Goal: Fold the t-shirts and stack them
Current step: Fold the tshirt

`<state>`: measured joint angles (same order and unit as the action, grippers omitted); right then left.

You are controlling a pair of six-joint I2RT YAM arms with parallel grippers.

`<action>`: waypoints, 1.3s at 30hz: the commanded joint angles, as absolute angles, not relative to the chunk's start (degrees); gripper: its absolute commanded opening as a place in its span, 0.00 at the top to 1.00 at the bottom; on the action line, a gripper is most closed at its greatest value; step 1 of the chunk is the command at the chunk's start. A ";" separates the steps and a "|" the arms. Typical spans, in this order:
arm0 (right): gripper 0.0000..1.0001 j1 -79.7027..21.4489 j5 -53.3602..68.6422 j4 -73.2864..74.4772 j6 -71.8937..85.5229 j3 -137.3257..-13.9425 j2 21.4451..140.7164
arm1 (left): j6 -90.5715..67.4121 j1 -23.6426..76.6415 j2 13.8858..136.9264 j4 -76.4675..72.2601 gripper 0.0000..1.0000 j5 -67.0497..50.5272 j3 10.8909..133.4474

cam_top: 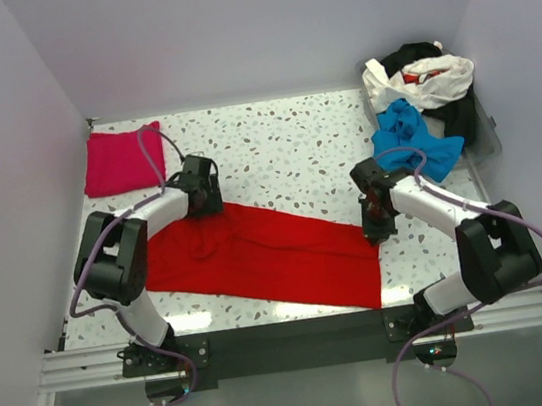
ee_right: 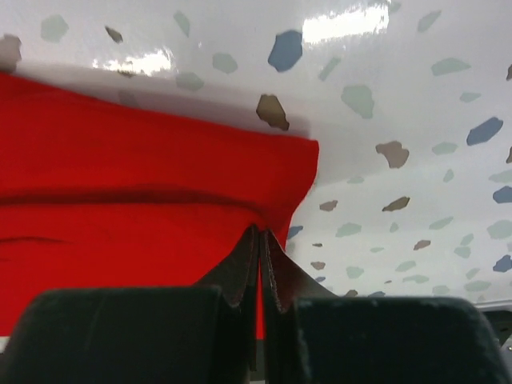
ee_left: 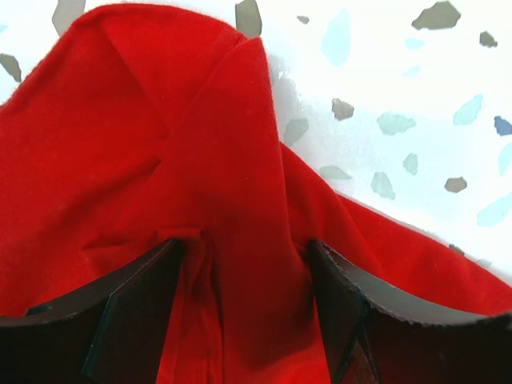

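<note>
1. The red t-shirt lay across the middle of the table as a long band, already narrowed lengthwise. Prob. set that way so its ends could be folded over.
2. The right gripper was closed tight, pinching the band's right edge by a corner, likely to carry that end across.
3. The left gripper was open, jaws either side of a raised ridge of red cloth at the opposite end. Not clamped; prob. lined up for a grab.
4. The pink t-shirt sat folded at back left, the stack spot I'd guess. The blue t-shirt, white t-shirt & black t-shirt were heaped at back right, unfolded.
5. Pose: both arms were bent inward, wrists tipped down onto the cloth, L at the upper-left end, R at the right end.
</note>
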<state>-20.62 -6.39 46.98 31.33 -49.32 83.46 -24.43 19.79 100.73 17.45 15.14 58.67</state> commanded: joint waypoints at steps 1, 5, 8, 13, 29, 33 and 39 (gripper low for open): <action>1.00 -20.83 -3.34 52.72 30.06 -48.17 80.07 | -22.94 18.90 103.18 16.52 0.29 15.47 60.99; 1.00 -21.09 -0.62 54.05 30.58 -46.76 78.58 | -21.89 18.72 104.59 17.22 0.30 16.52 61.70; 1.00 -21.88 -0.88 55.19 31.20 -46.41 77.87 | -21.18 18.55 104.94 17.93 0.29 17.14 62.23; 0.99 -24.25 -1.76 57.74 32.25 -45.97 76.73 | -20.48 18.37 105.29 18.19 0.29 17.14 62.75; 0.52 -31.46 -5.45 64.34 37.26 -47.37 70.05 | -19.86 18.28 103.89 18.81 0.29 16.35 64.16; 0.48 -31.46 -5.37 59.62 39.72 -49.92 71.63 | -19.69 18.28 103.01 19.51 0.29 15.65 65.74; 0.49 -31.46 -4.31 53.37 36.57 -53.78 78.30 | -19.42 18.28 101.69 19.60 0.29 15.03 66.88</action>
<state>-31.38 -3.92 58.19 37.67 -50.68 76.01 -20.78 19.09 103.81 19.09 15.16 64.58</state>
